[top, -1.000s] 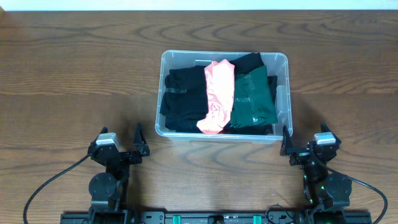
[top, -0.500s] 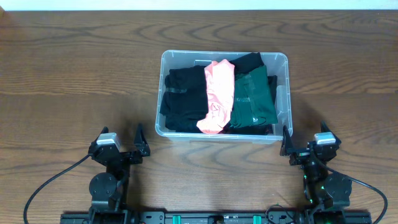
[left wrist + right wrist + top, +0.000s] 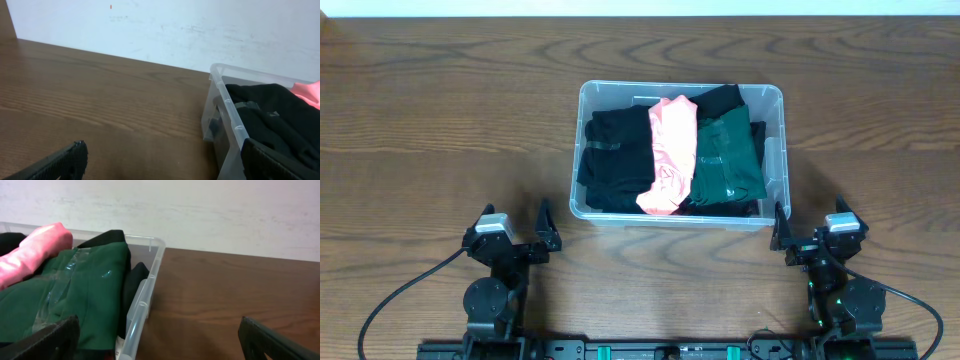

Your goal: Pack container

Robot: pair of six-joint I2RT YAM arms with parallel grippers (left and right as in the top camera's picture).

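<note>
The clear plastic container point(image 3: 775, 150) sits in the middle of the table. It holds folded black clothes point(image 3: 615, 160), a pink garment point(image 3: 670, 150) and a dark green garment point(image 3: 727, 160). Its base label is hidden under them. My left gripper point(image 3: 515, 235) is open and empty near the front edge, left of the container's near left corner point(image 3: 225, 130). My right gripper point(image 3: 810, 235) is open and empty by the near right corner point(image 3: 145, 305). The green garment point(image 3: 75, 295) and pink garment point(image 3: 30, 252) show in the right wrist view, the black clothes point(image 3: 280, 115) in the left wrist view.
The wooden table point(image 3: 440, 120) stretches to both sides of the container. A white wall point(image 3: 175, 30) stands behind the table's far edge. Cables curve outward from both grippers back to the front edge.
</note>
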